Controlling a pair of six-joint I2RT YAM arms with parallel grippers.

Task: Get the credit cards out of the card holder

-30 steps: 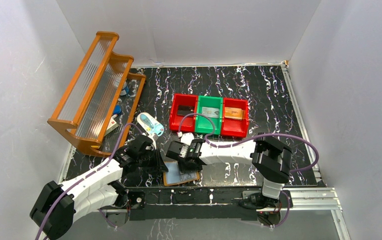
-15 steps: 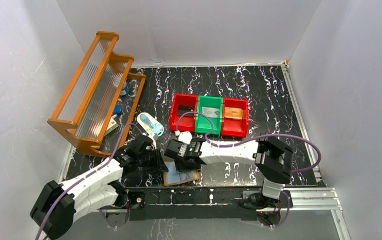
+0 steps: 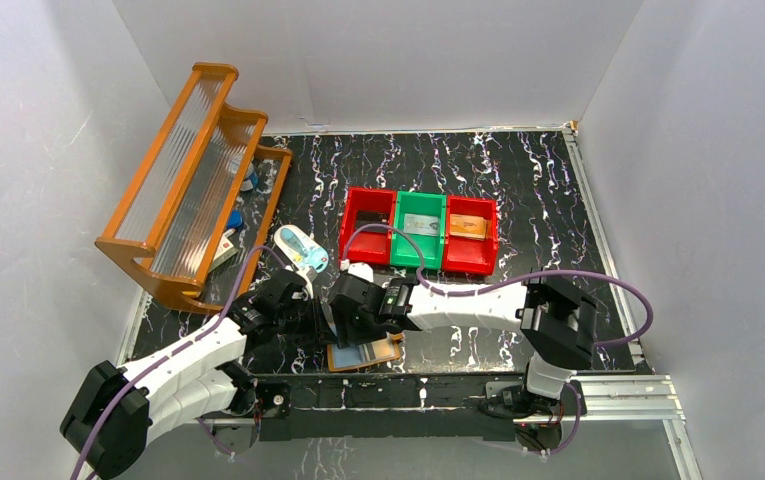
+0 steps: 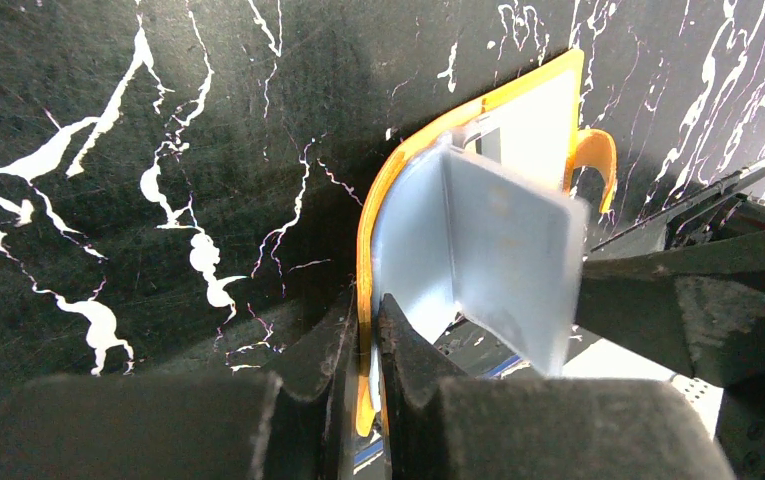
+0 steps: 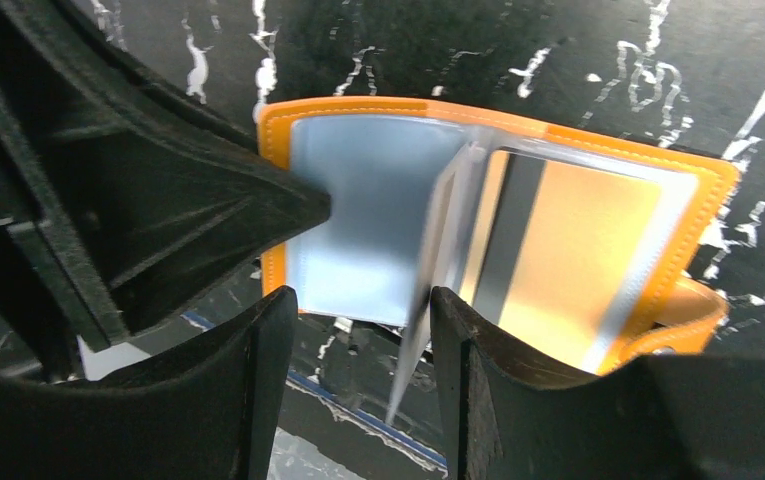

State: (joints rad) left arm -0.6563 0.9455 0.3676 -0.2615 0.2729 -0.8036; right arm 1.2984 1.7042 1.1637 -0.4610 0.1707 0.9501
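Note:
The orange card holder (image 3: 368,353) lies open at the table's near edge. My left gripper (image 3: 310,318) is shut on its left orange edge (image 4: 366,250). A pale blue-grey shiny sleeve page stands up on edge from the holder. In the right wrist view the holder (image 5: 598,250) shows its clear window, with a pale blue card (image 5: 368,215) flat on the left and the thin upright page (image 5: 436,280) rising beside it. My right gripper (image 5: 358,310) is open, its jaws either side of the upright page, which is close to the right finger (image 5: 478,350). It hovers over the holder's left half (image 3: 346,303).
A row of red and green bins (image 3: 418,228) with small items stands behind the holder. A pale blue-and-white oval item (image 3: 301,248) lies to the left. An orange wooden rack (image 3: 193,180) stands at the far left. The metal front rail (image 3: 438,385) is just below the holder.
My right gripper has moved left over the holder, close to my left gripper. More of the holder's right half now shows. The left arm has held still.

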